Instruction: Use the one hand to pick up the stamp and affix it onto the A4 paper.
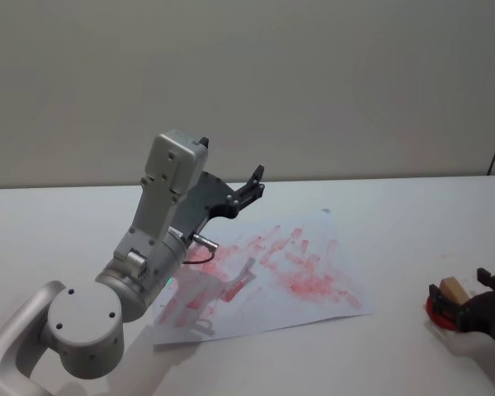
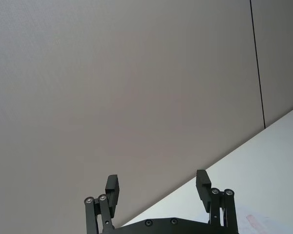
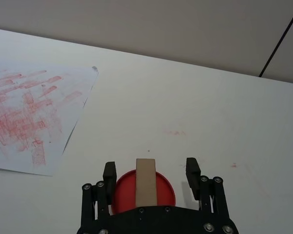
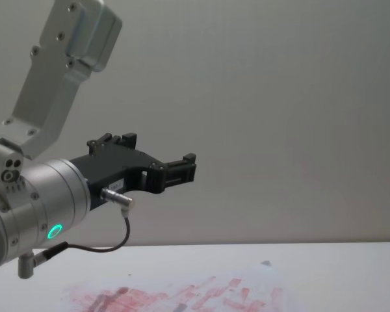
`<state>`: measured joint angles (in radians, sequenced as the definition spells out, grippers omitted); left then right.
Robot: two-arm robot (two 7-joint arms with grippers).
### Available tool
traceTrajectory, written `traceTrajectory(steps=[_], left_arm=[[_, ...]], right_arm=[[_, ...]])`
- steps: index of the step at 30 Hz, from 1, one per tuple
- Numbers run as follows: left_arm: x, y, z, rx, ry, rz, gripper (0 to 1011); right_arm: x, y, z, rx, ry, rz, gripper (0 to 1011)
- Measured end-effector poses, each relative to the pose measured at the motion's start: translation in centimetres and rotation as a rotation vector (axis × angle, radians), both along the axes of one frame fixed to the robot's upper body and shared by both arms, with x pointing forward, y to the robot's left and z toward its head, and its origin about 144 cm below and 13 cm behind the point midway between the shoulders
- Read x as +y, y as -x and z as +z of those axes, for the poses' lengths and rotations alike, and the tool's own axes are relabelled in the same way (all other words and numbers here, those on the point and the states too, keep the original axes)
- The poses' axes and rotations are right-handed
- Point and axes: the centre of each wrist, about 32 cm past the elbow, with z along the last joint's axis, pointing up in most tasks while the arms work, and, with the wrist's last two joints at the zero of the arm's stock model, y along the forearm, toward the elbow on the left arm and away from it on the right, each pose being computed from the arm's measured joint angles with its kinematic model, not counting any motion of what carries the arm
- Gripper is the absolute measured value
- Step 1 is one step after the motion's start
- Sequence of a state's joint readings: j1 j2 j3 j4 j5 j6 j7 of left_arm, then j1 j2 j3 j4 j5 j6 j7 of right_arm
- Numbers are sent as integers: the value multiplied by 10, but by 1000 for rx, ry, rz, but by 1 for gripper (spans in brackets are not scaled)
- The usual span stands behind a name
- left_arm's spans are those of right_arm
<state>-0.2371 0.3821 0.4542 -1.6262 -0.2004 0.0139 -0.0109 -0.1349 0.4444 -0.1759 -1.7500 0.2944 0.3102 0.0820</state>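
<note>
Jaws apart, the right gripper [image 3: 151, 168] straddles the stamp [image 3: 146, 181] standing on a red ink pad [image 3: 123, 191], well apart from the paper [image 3: 24, 122], apparently poised to clamp it, while the left gripper [image 1: 256, 181] idles open above that paper.

Two black grippers: the left gripper [image 1: 254, 183] and the right gripper [image 3: 149, 169]. One brown wooden stamp [image 3: 146, 179]. One round red ink pad [image 3: 121, 189]. One A4 paper [image 1: 318, 252] — the red prints [image 1: 301, 276] on it are too many and too smeared to count. One white table [image 1: 396, 210].
</note>
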Motion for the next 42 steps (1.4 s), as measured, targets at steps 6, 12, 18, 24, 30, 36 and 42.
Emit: traceTrajectory(steps=[6,12,18,24,30,36,42], left_arm=[[0,0,0,0,0,0,1001],[0,0,0,0,0,0,1001],[0,0,0,0,0,0,1001],[0,0,0,0,0,0,1001],[0,0,0,0,0,0,1001],[0,0,0,0,0,0,1001],[0,0,0,0,0,0,1001]], right_arm=[[1,-3,-1,4,2,4,708],[1,-6,-1,6,4,7,560],[1,-7,-2,8,5,10,348],[2,-8,-2,9,5,11,222],[2,-8,-2,9,5,12,223],[3,-9,-1,-16,0,19,223],[6,-14,4,-72,-18,40,223]])
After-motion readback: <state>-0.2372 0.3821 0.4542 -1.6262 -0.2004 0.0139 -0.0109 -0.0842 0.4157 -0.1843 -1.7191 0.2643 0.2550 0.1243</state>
